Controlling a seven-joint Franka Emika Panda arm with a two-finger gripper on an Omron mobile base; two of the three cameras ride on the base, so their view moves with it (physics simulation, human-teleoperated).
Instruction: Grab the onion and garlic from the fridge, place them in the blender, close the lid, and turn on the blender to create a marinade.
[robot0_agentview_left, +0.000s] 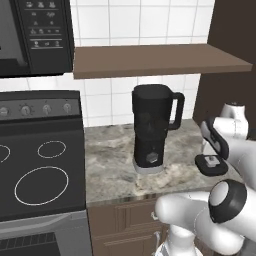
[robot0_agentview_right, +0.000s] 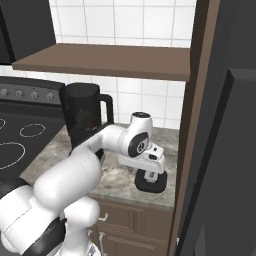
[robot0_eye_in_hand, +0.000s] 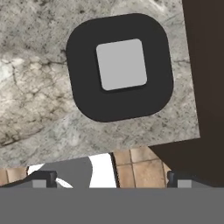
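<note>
The mottled grey-and-cream stone counter (robot0_agentview_left: 110, 150) runs from the black stove on its left to a dark brown cabinet wall on its right, above brown wooden cabinet fronts. On it stands the tall black blender (robot0_agentview_left: 152, 127) with its side loop handle, upright near the middle. Well apart from it, near the counter's right front corner, the flat black rounded-square lid (robot0_eye_in_hand: 120, 66) with a grey square centre lies flat on the stone.

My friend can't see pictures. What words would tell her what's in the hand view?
A flat black lid with a grey square in its middle lies on a speckled stone counter, seen from right above. The two dark tips of the open end effector peek up at the bottom, apart from the lid, with brown floor tiles below the counter's edge.
</note>
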